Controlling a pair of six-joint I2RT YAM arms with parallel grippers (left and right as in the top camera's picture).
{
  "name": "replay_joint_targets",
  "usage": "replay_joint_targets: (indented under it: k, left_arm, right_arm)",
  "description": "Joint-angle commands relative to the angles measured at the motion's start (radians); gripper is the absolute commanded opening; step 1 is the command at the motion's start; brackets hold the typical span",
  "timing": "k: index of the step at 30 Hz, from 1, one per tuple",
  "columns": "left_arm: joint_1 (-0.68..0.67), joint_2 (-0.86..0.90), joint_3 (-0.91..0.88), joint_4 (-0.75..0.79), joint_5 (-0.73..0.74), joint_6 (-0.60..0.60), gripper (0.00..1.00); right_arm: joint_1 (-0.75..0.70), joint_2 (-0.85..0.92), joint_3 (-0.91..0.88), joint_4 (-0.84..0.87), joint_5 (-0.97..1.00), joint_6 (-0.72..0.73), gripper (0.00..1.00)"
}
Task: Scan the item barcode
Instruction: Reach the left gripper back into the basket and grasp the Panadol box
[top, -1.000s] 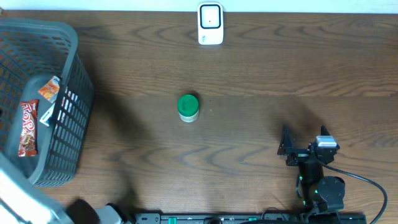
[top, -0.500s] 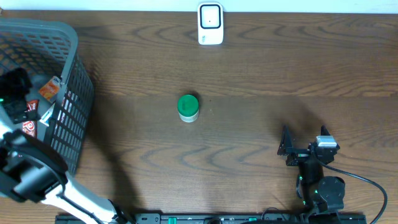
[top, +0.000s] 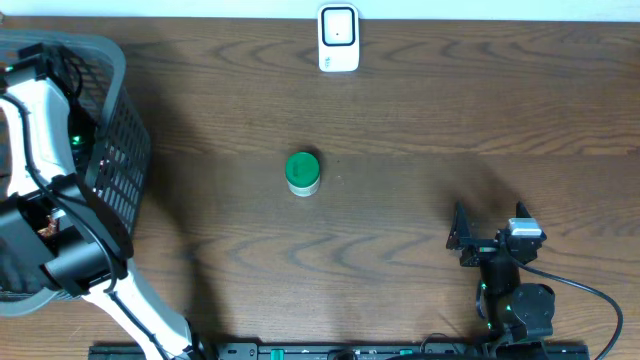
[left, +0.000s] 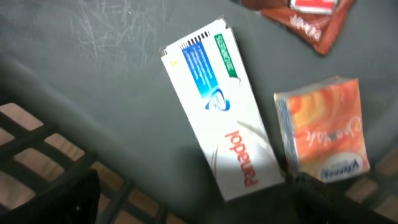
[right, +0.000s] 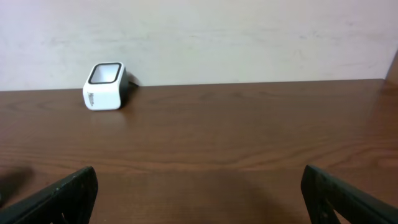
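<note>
My left gripper (left: 208, 208) hangs open inside the grey basket (top: 118, 150), well above its floor, with nothing between its fingers. Below it lies a white Panadol box (left: 227, 118), flat, its barcode (left: 193, 42) at the far end. An orange tissue pack (left: 323, 127) lies right beside the box, and a brown snack wrapper (left: 305, 18) lies further off. In the overhead view my left arm (top: 40, 150) hides these items. The white scanner (top: 338, 38) stands at the table's back edge. My right gripper (top: 488, 215) rests open at the front right, holding nothing.
A green-lidded jar (top: 302, 172) stands in the middle of the table. The basket's mesh wall (left: 37, 149) rises close to my left gripper's left finger. In the right wrist view the scanner (right: 104, 86) sits far ahead to the left, against the wall.
My left arm has swung in from the lower left and reached down into the basket, covering the items there in the overhead view. The right arm has not moved.
</note>
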Motion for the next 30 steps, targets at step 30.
replay_joint_targets:
  k: [30]
  left_arm:
    - [0.078,0.035,-0.249,0.282,-0.082,-0.07,0.92]
  right_arm:
    - [0.003,-0.006,-0.001,-0.004,0.003,-0.008,0.99]
